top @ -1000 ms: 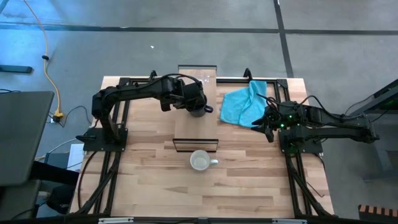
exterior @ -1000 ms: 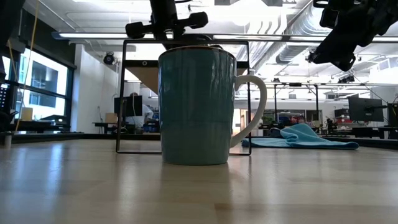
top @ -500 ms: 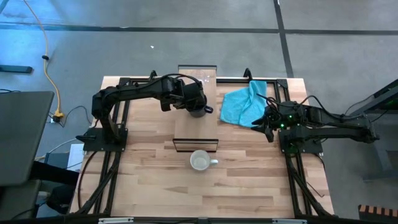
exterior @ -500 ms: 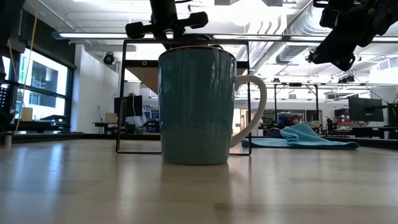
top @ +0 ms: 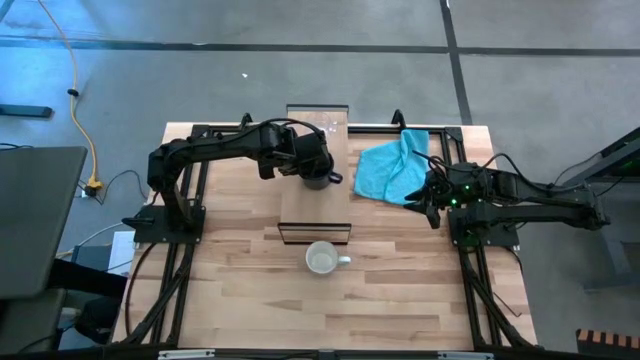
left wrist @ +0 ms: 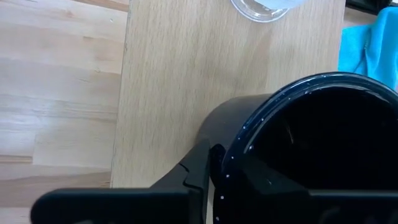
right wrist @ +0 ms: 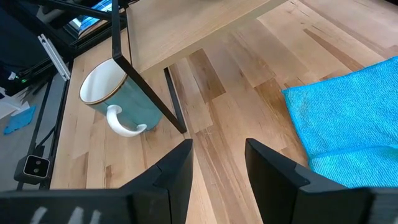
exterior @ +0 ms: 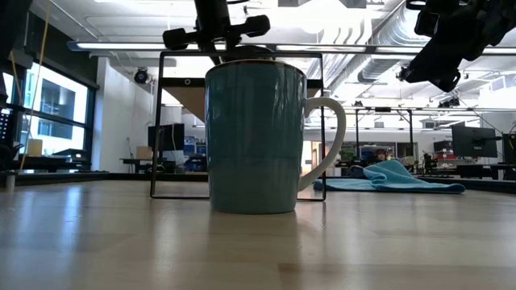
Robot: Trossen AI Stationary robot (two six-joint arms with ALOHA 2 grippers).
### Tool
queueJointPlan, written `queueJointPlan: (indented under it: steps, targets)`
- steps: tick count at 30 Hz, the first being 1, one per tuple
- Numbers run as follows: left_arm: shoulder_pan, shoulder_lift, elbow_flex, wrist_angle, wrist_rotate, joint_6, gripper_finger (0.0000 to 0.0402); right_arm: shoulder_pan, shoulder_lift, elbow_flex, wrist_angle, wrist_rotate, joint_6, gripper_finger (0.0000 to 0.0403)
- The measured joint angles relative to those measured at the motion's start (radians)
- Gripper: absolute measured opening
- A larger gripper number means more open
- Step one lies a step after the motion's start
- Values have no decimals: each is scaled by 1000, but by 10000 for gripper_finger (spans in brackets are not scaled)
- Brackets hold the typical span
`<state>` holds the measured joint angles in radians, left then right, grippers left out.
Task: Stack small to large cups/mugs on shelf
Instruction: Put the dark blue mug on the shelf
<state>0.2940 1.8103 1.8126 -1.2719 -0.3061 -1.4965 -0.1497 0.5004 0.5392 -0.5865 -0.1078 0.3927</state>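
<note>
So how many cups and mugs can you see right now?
3. The glass cup stands at the shelf's far end, the black mug is on the shelf in the left gripper, and the white mug sits on the table by the shelf's near end.

Mug (right wrist: 118, 99) on worktop: teal outside, white inside and handle. Mug (left wrist: 323, 143) on shelf (left wrist: 186, 81): glossy black. Shelf: pale wood grain, dark frame. Cloth (top: 392, 166): turquoise. Glass cup (left wrist: 264, 7): clear. Worktop (top: 250, 290): light wood planks.

Overhead looking down, table-level behind mug (exterior: 256, 137), wrists close
</note>
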Motion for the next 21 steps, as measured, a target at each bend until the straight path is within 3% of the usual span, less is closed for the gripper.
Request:
queueJointPlan:
  steps: [21]
  targets:
    - [0, 0, 0, 16, -2, 4, 72, 0, 0, 0, 0, 0, -10, 137]
